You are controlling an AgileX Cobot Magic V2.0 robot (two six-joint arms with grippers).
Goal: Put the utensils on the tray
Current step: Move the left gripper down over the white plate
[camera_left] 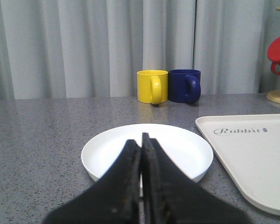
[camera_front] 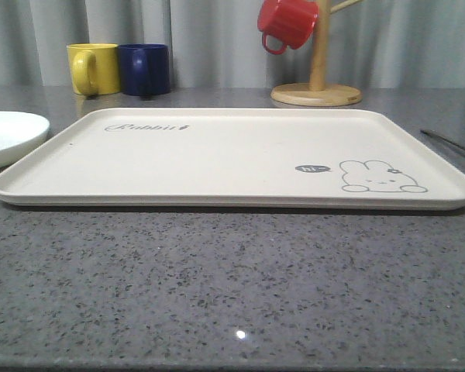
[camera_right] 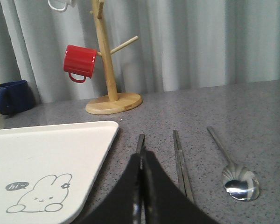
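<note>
With my right claw [camera_right: 141, 161] pressed together over the fork [camera_right: 140, 141], and chopsticks [camera_right: 181, 161] and spoon [camera_right: 238, 179] lying on the counter beside the bare tray [camera_right: 51, 154], I risk skidding the thin fork.

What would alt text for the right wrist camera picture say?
Closed black fingers point over a grey counter at silver utensils: a handle, flat chopsticks and a spoon, beside a cream rabbit tray. Behind, a red mug hangs on a wooden mug tree before grey curtains.
</note>
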